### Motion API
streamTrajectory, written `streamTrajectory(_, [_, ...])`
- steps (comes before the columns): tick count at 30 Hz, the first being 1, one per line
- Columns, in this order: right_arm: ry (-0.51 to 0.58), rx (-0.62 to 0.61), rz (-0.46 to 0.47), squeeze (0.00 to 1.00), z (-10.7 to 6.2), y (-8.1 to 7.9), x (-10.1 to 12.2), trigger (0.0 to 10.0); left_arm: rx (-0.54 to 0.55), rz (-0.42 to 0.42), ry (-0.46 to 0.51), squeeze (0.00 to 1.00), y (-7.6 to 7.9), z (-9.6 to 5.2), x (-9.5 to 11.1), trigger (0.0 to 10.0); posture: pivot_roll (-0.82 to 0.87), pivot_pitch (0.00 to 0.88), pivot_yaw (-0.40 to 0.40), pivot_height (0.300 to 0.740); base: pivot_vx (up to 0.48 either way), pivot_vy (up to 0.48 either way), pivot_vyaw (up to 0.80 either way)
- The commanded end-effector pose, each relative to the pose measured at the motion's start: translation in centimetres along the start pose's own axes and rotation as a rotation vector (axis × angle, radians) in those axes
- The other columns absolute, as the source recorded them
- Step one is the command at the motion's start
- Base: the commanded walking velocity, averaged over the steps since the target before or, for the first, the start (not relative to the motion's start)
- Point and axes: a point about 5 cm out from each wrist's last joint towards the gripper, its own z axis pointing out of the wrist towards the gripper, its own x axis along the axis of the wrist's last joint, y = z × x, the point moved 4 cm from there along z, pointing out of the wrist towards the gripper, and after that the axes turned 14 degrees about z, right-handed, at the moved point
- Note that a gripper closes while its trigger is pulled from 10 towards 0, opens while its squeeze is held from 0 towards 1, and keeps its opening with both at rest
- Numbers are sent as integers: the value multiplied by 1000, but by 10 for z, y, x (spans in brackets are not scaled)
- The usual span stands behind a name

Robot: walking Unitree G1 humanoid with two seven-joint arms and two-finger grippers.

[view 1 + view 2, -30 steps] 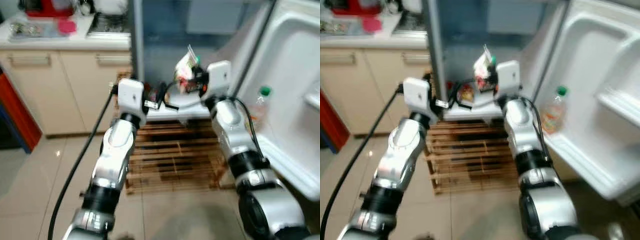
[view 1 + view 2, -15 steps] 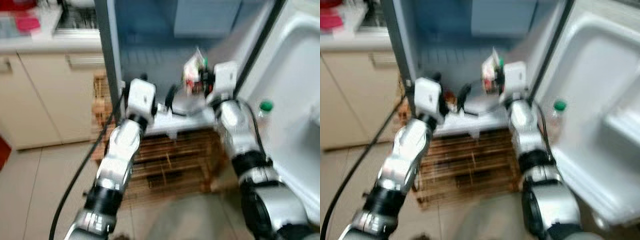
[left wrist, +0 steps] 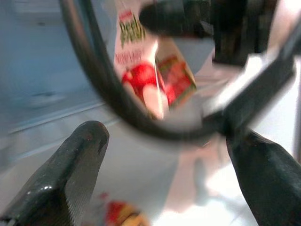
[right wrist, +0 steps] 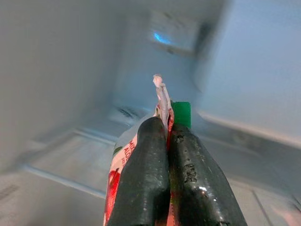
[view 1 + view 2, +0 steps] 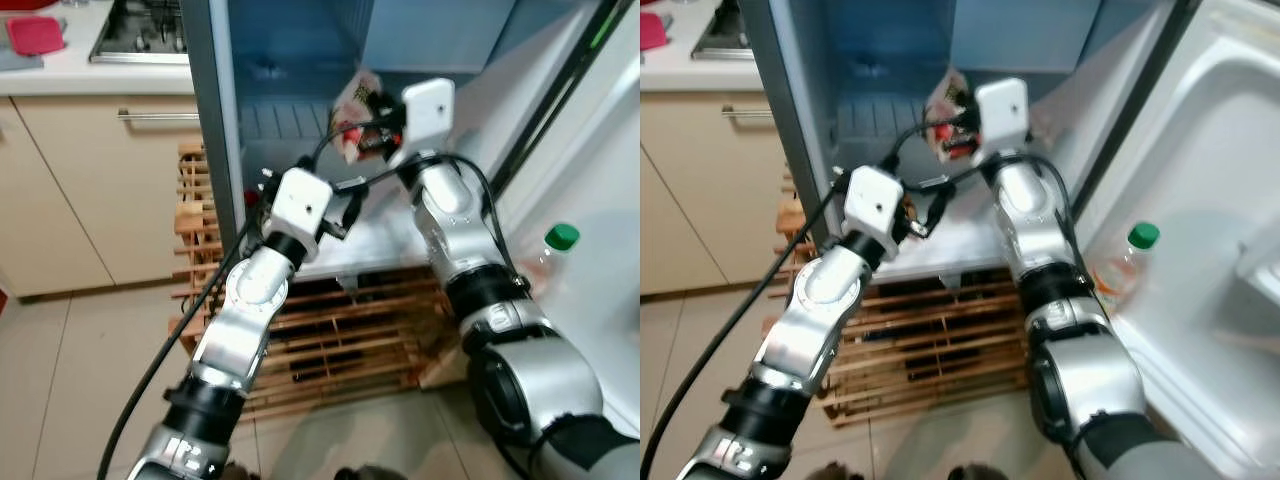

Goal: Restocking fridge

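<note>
A wooden rack (image 5: 330, 340) stands on the floor beneath the open fridge (image 5: 290, 110), and a green-capped bottle (image 5: 548, 262) sits in the door shelf on the right. The left pincer (image 3: 160, 155) is spread, holding nothing, at the front of the bottom shelf (image 5: 950, 240). Farther in, the right pincer (image 4: 168, 165) is pinching the juice carton (image 5: 352, 105) by its top, held above that shelf inside the fridge.

Both arms reach forward; right end effector (image 4: 167, 155) pinched closed, left end effector (image 3: 164, 188) spread apart.
</note>
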Motion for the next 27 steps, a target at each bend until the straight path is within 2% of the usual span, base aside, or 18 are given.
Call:
streamTrajectory(1, [22,-4,-13,0,6,0,11,0,-51,26,8,0,9,-4,4,10000,118,0,-85,740,0,0,0])
streamTrajectory(13, [49,17,-48,0,25,-22,27,0,-81,49,-51,0,11,-35,-5,10000,199,0,-122,740,0,0,0])
streamTrajectory(15, [46,18,-62,0,28,-28,27,0,-82,53,-67,0,12,-44,-7,10000,220,0,-125,740,0,0,0])
streamTrajectory(16, [47,22,-68,0,30,-33,27,0,-79,48,-81,0,13,-52,-9,10000,236,0,-127,740,0,0,0])
streamTrajectory(19, [56,12,-56,0,31,-34,29,0,-68,48,-104,0,12,-60,-13,10000,250,1,-127,740,0,0,0])
streamTrajectory(22, [59,-5,-45,0,31,-33,29,0,-32,27,-125,0,6,-67,-17,10000,253,9,-125,740,0,0,0])
streamTrajectory(24, [64,-29,-35,0,32,-30,31,0,38,-9,-148,0,-5,-73,-21,10000,261,16,-125,740,0,0,0])
streamTrajectory(25, [69,-48,-42,0,33,-27,34,0,93,-38,-165,0,-16,-83,-22,10000,271,36,-120,740,0,0,0])
streamTrajectory(26, [69,-48,-42,0,33,-27,34,0,93,-38,-165,0,-16,-83,-22,10000,271,36,-120,740,0,0,0])
streamTrajectory(27, [64,-77,-28,0,34,-22,35,0,112,-36,-181,0,-20,-92,-22,10000,291,55,-116,740,0,0,0])
